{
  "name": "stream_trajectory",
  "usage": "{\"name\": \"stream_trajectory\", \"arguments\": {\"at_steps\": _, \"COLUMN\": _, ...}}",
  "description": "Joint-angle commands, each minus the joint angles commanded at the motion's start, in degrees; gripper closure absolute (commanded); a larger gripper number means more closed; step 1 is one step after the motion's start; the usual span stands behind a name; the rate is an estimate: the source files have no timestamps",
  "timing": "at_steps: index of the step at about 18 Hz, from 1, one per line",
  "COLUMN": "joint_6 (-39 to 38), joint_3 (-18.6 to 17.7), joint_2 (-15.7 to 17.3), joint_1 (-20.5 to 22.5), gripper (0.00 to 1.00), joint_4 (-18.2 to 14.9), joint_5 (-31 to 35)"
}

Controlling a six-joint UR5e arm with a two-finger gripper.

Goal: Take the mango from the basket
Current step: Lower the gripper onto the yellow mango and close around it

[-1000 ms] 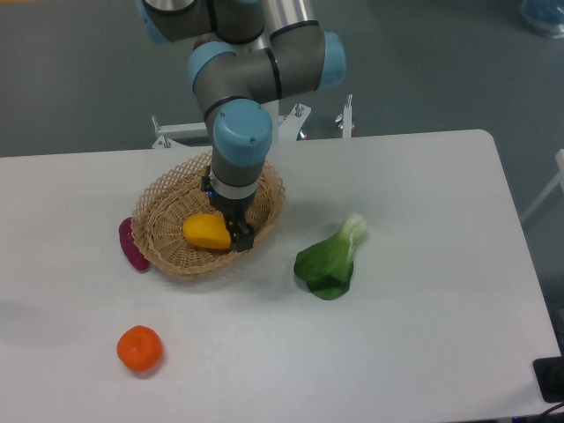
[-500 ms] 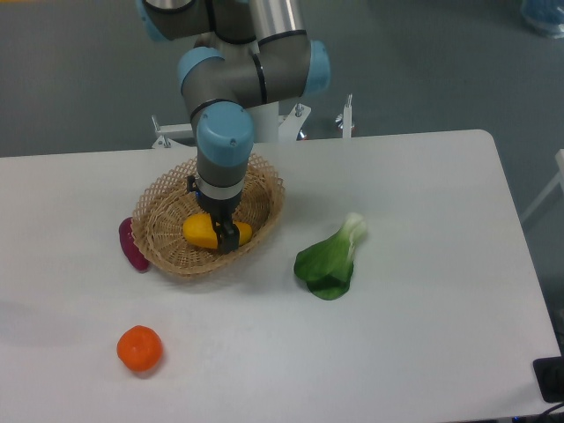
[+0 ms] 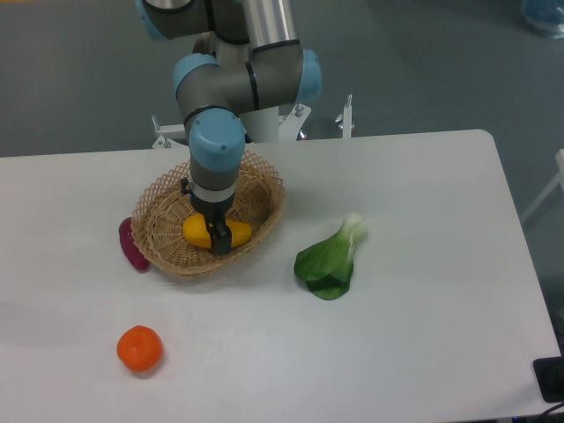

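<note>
A tan wicker basket (image 3: 159, 225) sits on a white table (image 3: 423, 317) and serves as the landmark here. Inside it, toward the front, lies the mango (image 3: 197, 232), yellow-orange, resting on the basket floor. The robot arm reaches down from behind the basket, w/ its gripper (image 3: 218, 238) low over the mango's middle; dark fingers cross the fruit, but whether they are spread or already pinching it can't be told from this angle. Just outside the basket's left rim lies a dark purple vegetable (image 3: 132, 246). Well in front of the basket, to the left, sits a tangerine (image 3: 140, 348); to the basket's right, a leafy green (image 3: 330, 261). Progress, approx: approach looks done (mango not lifted yet); the grasp and lift out of the basket remain.
</note>
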Motion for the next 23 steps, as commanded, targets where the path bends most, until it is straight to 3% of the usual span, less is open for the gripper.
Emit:
{"name": "stream_trajectory", "arguments": {"at_steps": 4, "joint_6": -1.1, "joint_3": 0.2, "joint_2": -0.8, "joint_1": -0.7, "gripper": 0.06, "joint_4": 0.8, "joint_5": 0.3}}
{"name": "stream_trajectory", "arguments": {"at_steps": 8, "joint_6": -1.1, "joint_3": 0.1, "joint_2": -0.8, "joint_1": -0.8, "gripper": 0.19, "joint_4": 0.8, "joint_5": 0.5}}
{"name": "stream_trajectory", "arguments": {"at_steps": 15, "joint_6": -1.8, "joint_3": 0.2, "joint_2": -0.7, "joint_1": -1.4, "gripper": 0.34, "joint_4": 0.6, "joint_5": 0.5}}
{"name": "stream_trajectory", "arguments": {"at_steps": 23, "joint_6": -5.1, "joint_3": 2.0, "joint_2": 1.2, "joint_1": -1.2, "gripper": 0.37, "joint_4": -0.6, "joint_5": 0.6}}
